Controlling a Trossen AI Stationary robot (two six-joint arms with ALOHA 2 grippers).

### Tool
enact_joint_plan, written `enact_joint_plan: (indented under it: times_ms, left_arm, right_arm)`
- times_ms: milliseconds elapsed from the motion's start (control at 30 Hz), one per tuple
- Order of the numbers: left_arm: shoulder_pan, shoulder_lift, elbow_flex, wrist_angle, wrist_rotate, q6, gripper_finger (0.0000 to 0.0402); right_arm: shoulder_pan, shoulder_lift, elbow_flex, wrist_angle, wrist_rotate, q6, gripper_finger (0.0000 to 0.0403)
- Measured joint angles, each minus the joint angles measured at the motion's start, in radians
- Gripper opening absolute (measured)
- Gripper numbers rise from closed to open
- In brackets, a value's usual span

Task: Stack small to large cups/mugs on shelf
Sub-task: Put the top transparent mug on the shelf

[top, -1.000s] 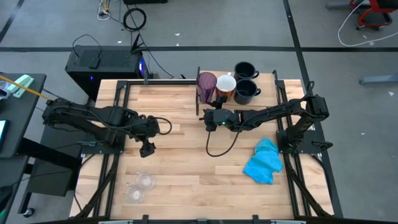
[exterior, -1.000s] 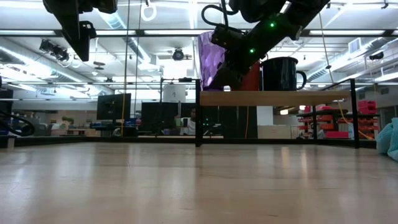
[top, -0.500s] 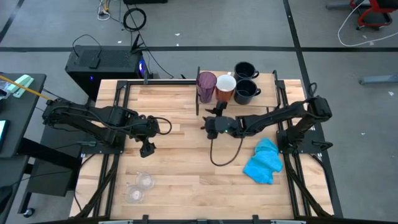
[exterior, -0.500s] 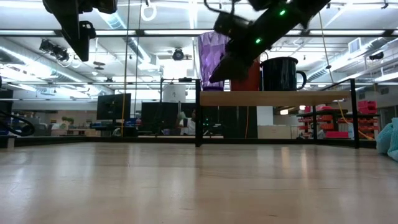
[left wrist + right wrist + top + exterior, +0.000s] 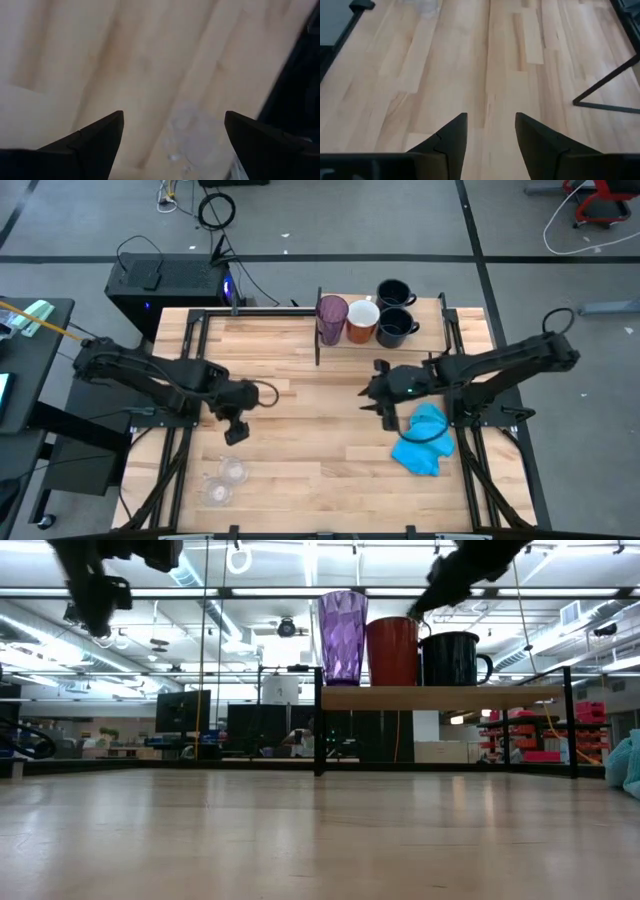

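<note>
Right claw (image 5: 385,404) withdrawn from shelf (image 5: 440,697), clear cup (image 5: 187,135) blurred

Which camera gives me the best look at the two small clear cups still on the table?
The high view: both clear cups sit apart from everything near the table's front-left corner, just ahead of the open left gripper. The left wrist view shows one only as a faint blur between its fingers. The low and right wrist views miss them.
</note>
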State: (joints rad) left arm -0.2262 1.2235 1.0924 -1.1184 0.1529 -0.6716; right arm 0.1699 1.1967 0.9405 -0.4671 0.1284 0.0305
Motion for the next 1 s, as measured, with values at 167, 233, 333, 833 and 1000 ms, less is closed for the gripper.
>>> enact_joint_plan:
  times_ms: [167,233,333,833,1000]
  left_arm:
    - [-0.072,0.065,0.0,0.0,0.052,-0.094,0.0355]
    - [-0.097,0.091,0.001,-0.001,0.062,-0.137,0.0355]
    - [-0.142,0.123,0.017,-0.009,0.063,-0.187,0.0352]
    - [-0.4,0.269,0.047,-0.037,-0.067,-0.241,0.028]
    - [-0.436,0.324,0.047,-0.017,-0.119,-0.237,0.027]
  right_arm:
    - [0.02,-0.036,-0.013,-0.002,0.016,0.007,0.0163]
    - [0.025,-0.032,-0.013,-0.004,0.048,-0.004,0.016]
    - [0.025,-0.028,-0.014,-0.006,0.09,-0.005,0.0156]
    - [0.025,-0.029,-0.014,0.006,0.1,-0.03,0.0148]
    - [0.025,-0.029,-0.014,0.032,0.1,-0.031,0.0148]
